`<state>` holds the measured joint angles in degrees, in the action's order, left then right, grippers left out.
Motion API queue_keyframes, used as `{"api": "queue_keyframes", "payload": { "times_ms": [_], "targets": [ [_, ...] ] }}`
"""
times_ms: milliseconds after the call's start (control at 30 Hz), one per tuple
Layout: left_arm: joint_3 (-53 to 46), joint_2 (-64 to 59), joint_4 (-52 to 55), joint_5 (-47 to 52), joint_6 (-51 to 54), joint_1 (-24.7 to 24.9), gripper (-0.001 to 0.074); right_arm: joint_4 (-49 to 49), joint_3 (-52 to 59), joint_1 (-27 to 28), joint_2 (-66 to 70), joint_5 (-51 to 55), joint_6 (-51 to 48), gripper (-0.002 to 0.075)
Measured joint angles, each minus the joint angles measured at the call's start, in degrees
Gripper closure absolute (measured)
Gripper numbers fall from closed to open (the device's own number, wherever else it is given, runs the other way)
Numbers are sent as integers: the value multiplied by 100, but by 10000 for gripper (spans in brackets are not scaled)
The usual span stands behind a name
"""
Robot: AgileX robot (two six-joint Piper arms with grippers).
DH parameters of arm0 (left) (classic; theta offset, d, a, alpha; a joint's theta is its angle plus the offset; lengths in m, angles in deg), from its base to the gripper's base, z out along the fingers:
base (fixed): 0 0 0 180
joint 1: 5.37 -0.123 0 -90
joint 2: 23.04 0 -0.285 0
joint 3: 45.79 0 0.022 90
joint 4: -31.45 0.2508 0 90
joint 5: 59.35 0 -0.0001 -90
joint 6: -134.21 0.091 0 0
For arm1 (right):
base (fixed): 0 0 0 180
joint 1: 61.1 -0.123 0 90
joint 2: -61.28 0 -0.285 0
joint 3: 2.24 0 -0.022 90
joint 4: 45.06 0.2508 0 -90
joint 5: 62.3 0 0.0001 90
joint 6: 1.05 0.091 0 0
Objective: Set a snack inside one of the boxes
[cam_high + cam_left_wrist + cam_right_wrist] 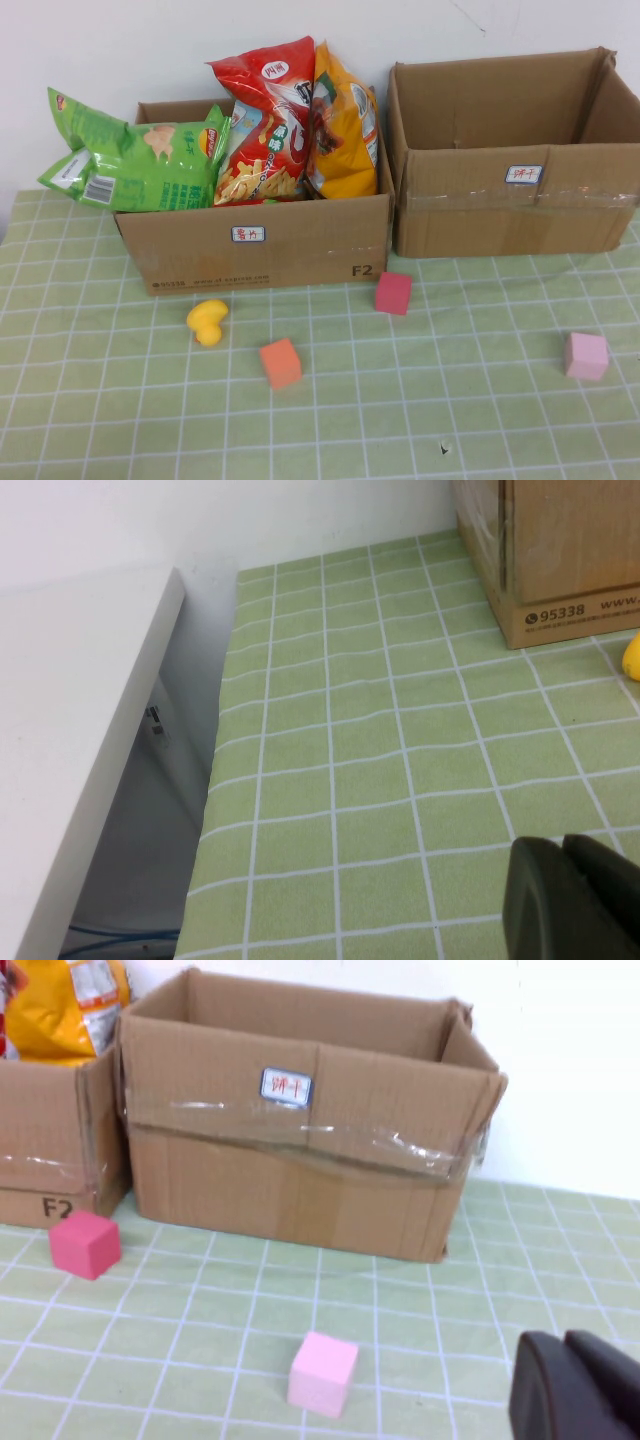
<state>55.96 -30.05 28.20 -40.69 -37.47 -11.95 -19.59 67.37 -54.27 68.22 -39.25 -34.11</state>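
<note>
Right pincer point(575, 1385) shut, apparently well short of snacks point(270, 125)

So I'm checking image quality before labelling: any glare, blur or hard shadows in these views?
High view: even light, only soft shadows under the pink block. Right wrist view: glare streaks on the tape across the right box; the shut right gripper is a blurred dark shape. Left wrist view: the left gripper is likewise blurred, over the green cloth.
</note>
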Motion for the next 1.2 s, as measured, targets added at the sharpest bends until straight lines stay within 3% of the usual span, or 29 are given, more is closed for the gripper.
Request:
{"api": "queue_keyframes", "payload": {
  "times_ms": [133, 367, 467, 600, 867, 1200],
  "targets": [
    [0, 0, 0, 0, 0, 0, 737, 0, 207, 16, 0, -11, 249, 728],
    [0, 0, 0, 0, 0, 0, 737, -2125, 821, 16, 0, -93, 3098, 728],
    [0, 0, 0, 0, 0, 0, 737, -2593, 866, 25, 0, -282, 3739, 728],
    [0, 0, 0, 0, 0, 0, 737, -2791, 866, -36, 0, -282, 3958, 728],
    [0, 0, 0, 0, 0, 0, 737, -2792, 866, -696, 0, -282, 4234, 728],
    [0, 0, 0, 0, 0, 0, 737, -2792, 866, -742, 0, -282, 3971, 728]
  ]
}}
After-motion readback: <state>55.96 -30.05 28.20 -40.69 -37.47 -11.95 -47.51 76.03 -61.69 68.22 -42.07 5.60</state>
